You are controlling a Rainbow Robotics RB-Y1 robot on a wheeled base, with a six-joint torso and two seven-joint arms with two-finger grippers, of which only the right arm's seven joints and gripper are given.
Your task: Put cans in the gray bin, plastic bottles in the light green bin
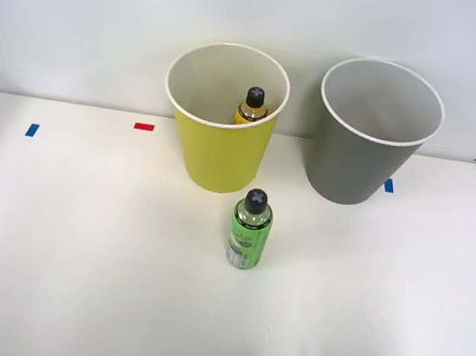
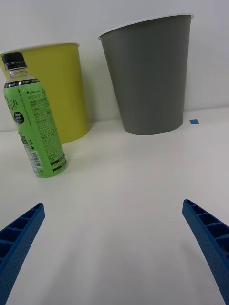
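On the white table (image 1: 70, 251), spread fingers (image 2: 202, 233); front view shows yellowish bottle (image 1: 252, 107) inside light green bin (image 1: 219, 152).

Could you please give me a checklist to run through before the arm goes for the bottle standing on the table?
1. Right gripper open and empty: ok, fingers spread wide at the corners of the wrist view.
2. Green bottle upright, cap on: ok.
3. Room around the bottle: ok, it stands apart from the light green bin behind it.
4. Gripper lined up with the bottle: not ok, the bottle sits off toward one finger in the wrist view.
5. Space in the light green bin: ok, one yellowish bottle is inside, with space beside it.
6. Gray bin contents: cannot tell, its bottom is hidden.
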